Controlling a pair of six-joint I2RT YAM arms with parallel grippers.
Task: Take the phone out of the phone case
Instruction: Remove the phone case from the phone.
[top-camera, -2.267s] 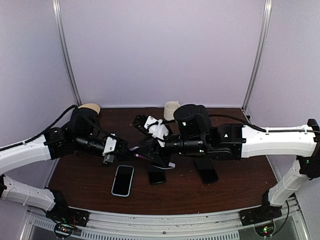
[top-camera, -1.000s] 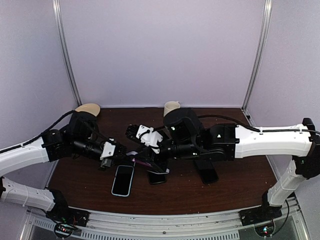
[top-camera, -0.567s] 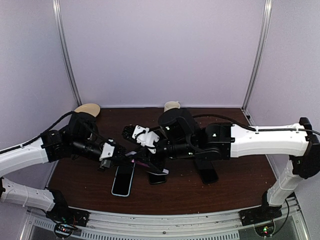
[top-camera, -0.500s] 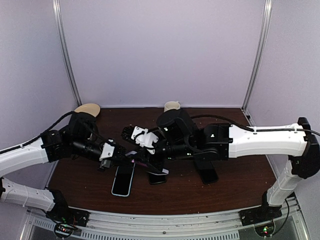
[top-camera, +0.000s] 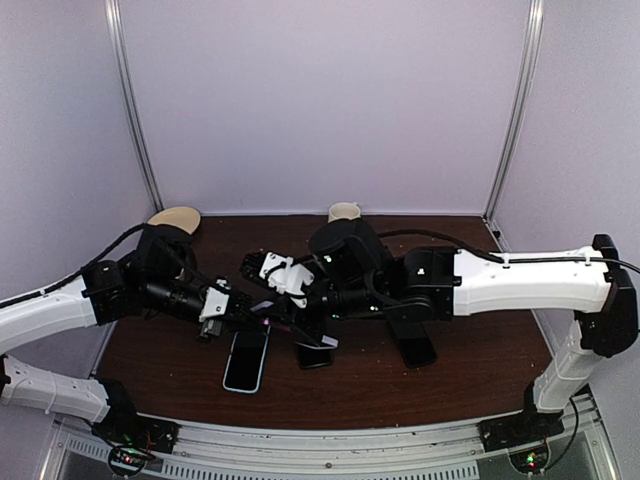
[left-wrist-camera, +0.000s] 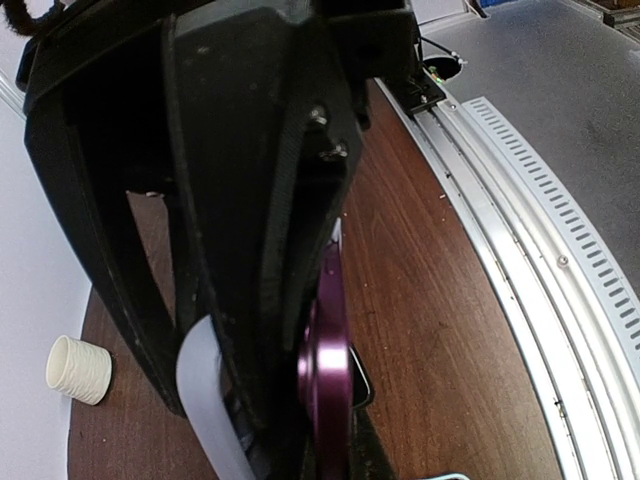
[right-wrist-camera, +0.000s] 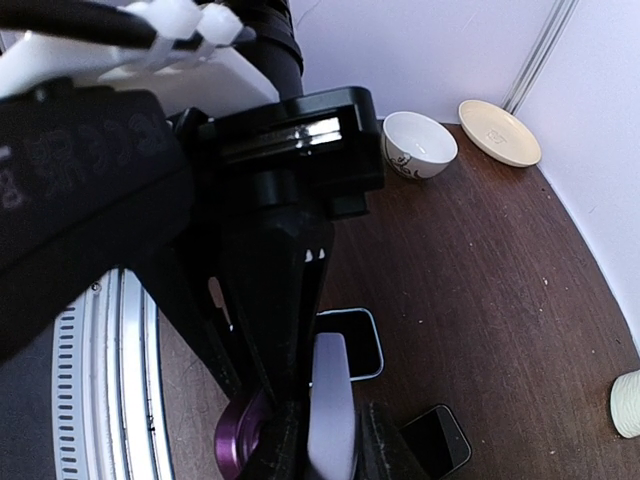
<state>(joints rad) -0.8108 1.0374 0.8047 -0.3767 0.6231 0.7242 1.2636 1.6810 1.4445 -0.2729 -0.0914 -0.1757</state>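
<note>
The two grippers meet over the middle of the table. A purple phone hangs edge-on between them, its glossy side showing in the left wrist view. My left gripper is shut on the phone. A pale lavender phone case is peeled partly away from the phone. My right gripper is closing on that case, a black finger on each side. Only a purple corner of the phone shows in the right wrist view.
On the brown table lie a phone in a light blue case, a black phone and another dark phone. A cup, a tan plate and a white bowl stand towards the back.
The right arm has reached further left and both grippers have drifted slightly left together. The left grip is held as before, and the right gripper has closed further.
</note>
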